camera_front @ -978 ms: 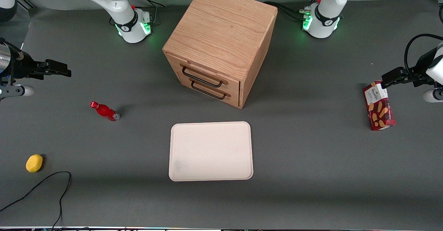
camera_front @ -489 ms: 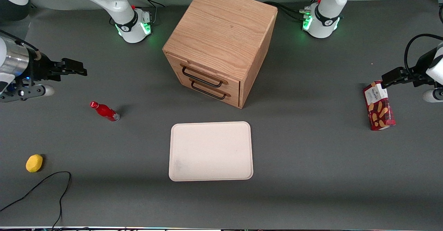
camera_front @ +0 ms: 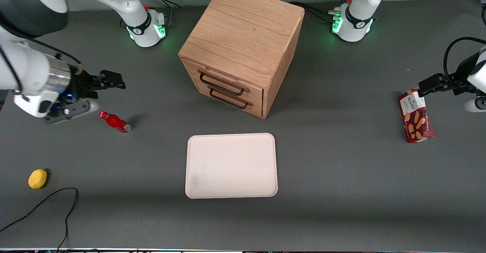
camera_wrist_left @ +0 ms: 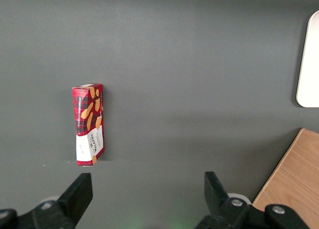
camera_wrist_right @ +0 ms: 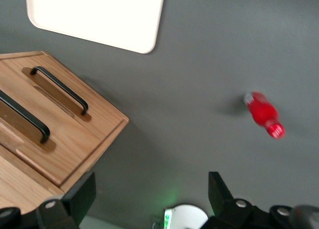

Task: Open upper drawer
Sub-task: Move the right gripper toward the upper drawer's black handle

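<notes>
The upper drawer [camera_front: 229, 81] is the topmost of two light-oak drawers in the wooden cabinet [camera_front: 243, 29]. It is shut, and its thin black handle [camera_front: 221, 85] is free. It also shows in the right wrist view [camera_wrist_right: 30, 139], with its handle [camera_wrist_right: 25, 116] beside the lower drawer's handle [camera_wrist_right: 60, 89]. My right gripper [camera_front: 112, 79] hangs above the table toward the working arm's end, well apart from the cabinet and higher than the drawers. It is open and empty, with its fingers [camera_wrist_right: 82, 194] spread wide.
A red bottle [camera_front: 115, 121] stands on the table just nearer the front camera than my gripper. A white tray [camera_front: 231, 165] lies in front of the drawers. A yellow ball [camera_front: 37, 178] and a black cable [camera_front: 49, 203] lie near the table's front edge. A biscuit box [camera_front: 415, 115] lies toward the parked arm's end.
My right gripper has moved sideways toward the cabinet, more of the arm coming into view. It stays open. The drawers and the other objects have not moved.
</notes>
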Robot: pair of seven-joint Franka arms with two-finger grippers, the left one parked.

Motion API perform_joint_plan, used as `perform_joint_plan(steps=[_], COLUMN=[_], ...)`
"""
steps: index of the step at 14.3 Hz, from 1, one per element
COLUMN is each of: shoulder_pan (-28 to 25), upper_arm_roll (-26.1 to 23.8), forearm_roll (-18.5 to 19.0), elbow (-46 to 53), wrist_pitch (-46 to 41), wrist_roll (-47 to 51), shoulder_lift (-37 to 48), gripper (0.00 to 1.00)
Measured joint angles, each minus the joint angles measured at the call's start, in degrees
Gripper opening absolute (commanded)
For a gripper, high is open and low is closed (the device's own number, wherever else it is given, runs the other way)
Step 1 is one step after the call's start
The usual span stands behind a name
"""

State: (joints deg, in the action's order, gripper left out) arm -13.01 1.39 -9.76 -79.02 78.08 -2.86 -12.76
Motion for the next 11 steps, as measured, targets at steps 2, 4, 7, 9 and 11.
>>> perform_joint_plan(steps=[2, 4, 7, 9, 11], shoulder_pan=[-3.71, -6.76, -8.45, -10.22, -12.96], upper_arm_roll=[-0.12, -0.24, -1.93, -3.20, -3.40], forearm_roll=[0.00, -0.14, -1.36, -1.39, -1.39], elbow=[0.43, 0.47, 0.57, 0.66, 0.70], wrist_pitch=[1.75, 4.46, 8.37, 10.34, 11.77], wrist_roll=[0.04, 0.04, -0.35, -1.52, -2.42], shoulder_lift=[-1.83, -3.57, -5.87, -7.07, -8.39], gripper=[1.00, 1.00, 1.00, 1.00, 1.00])
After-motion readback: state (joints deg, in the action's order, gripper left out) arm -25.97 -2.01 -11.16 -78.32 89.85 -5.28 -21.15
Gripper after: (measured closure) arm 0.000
